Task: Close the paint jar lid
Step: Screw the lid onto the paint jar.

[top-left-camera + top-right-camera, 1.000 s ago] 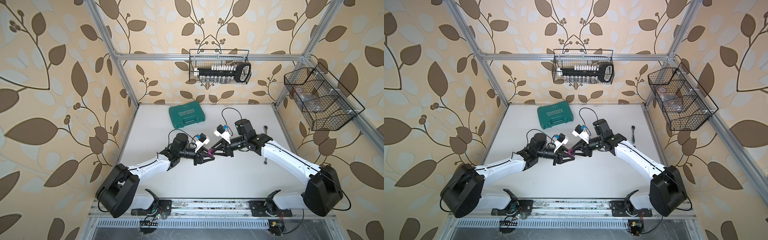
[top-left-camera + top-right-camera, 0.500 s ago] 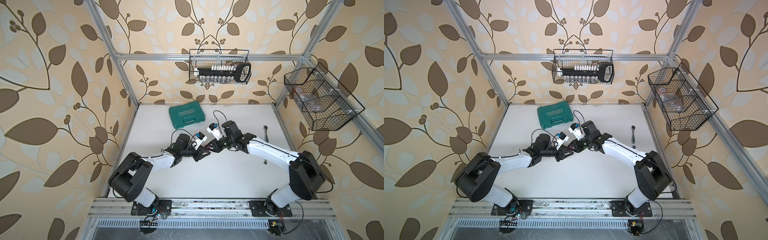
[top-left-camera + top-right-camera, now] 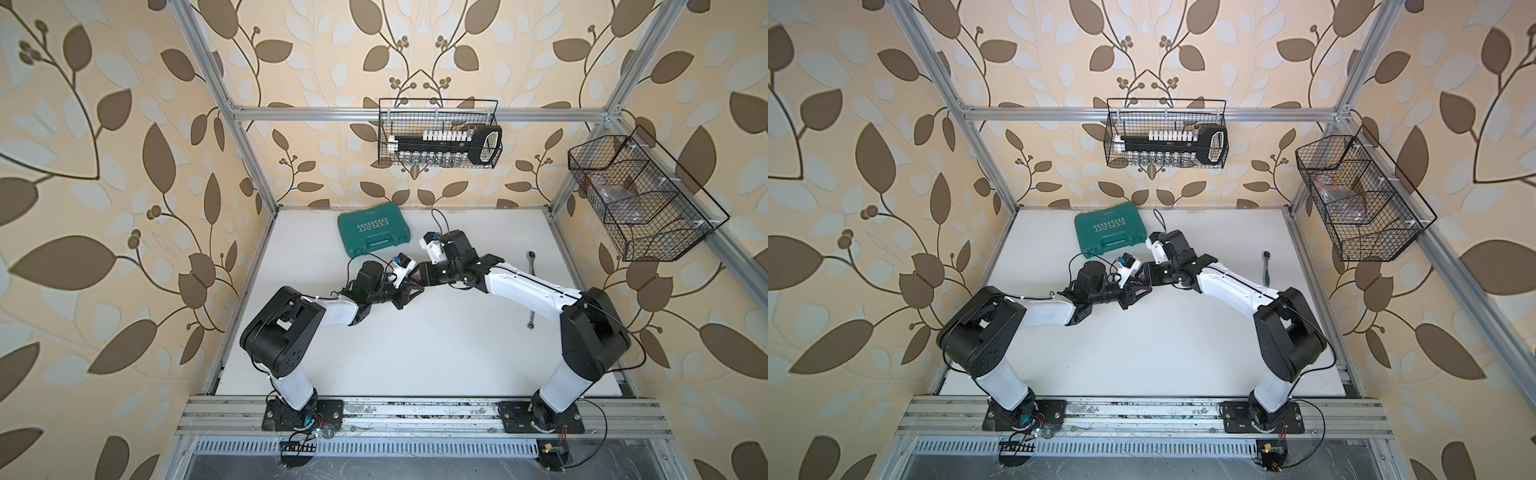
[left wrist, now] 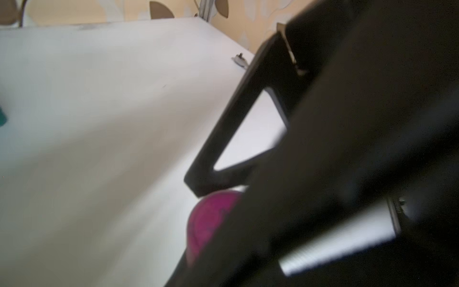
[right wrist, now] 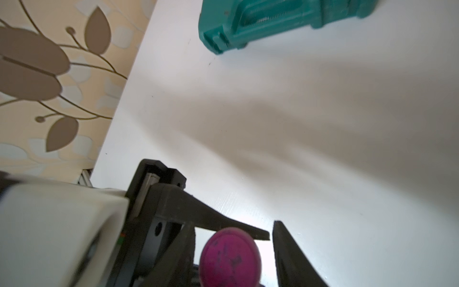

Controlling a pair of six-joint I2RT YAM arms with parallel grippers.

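Observation:
The grippers meet above the middle of the white table point(image 3: 415, 353). My left gripper point(image 3: 412, 286) is shut on the small magenta paint jar point(image 4: 211, 218), of which a sliver shows in a top view point(image 3: 414, 276). The lid point(image 5: 229, 258) sits on the jar's end and turns its round, scuffed face to the right wrist camera. I cannot tell where lid meets jar. My right gripper point(image 5: 231, 256) stands open around the lid, with a bright gap between the lid and one of its fingers point(image 5: 290, 256). In the left wrist view, dark blurred gripper parts hide the left jaws.
A teal tool case point(image 3: 373, 232) lies at the back of the table, close behind the grippers. A ratchet wrench point(image 3: 532, 266) lies on the table's right side. Wire baskets hang on the back wall point(image 3: 438, 133) and the right wall point(image 3: 640, 199).
Both grippers have moved together straight back, toward the teal case. The right gripper's jaws, shut on the lid before, have come apart. The left grip has not changed.

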